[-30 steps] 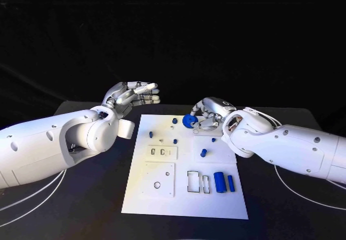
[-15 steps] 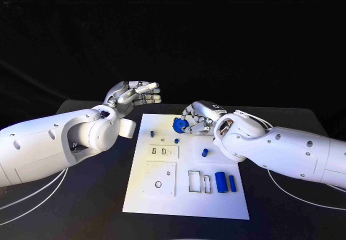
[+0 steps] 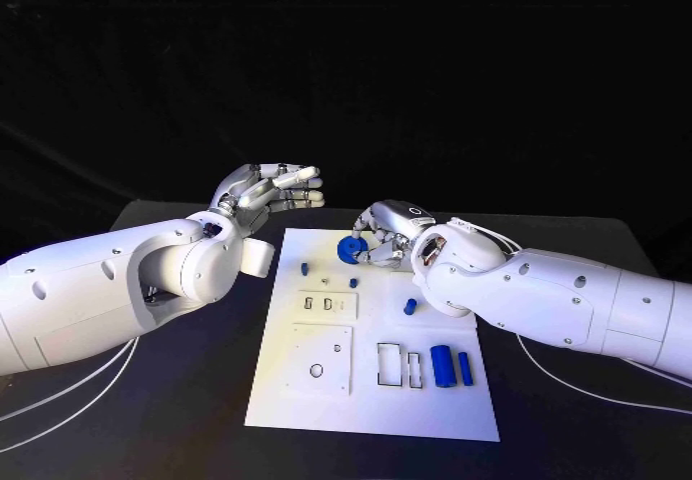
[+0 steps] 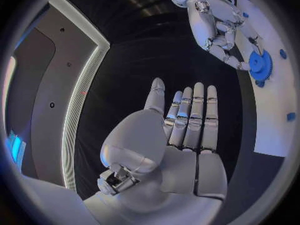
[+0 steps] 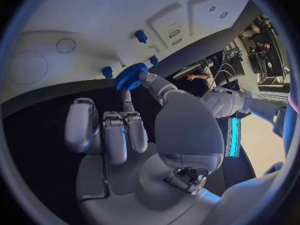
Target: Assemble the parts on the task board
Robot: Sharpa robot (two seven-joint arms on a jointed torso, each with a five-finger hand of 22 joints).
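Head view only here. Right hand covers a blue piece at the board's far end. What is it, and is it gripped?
Observer: Right wrist view shows a toothed gear, pinched between the thumb and one finger of the right hand.
Operator: Left hand holding anything? I only see its back.
Observer: No. In the left wrist view the left hand has a bare palm and straight fingers, with nothing in it.

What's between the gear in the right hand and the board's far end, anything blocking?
Nothing visible. The right hand holds the blue gear in its fingers just over the task board; small blue pegs stand nearby, one of them under it.
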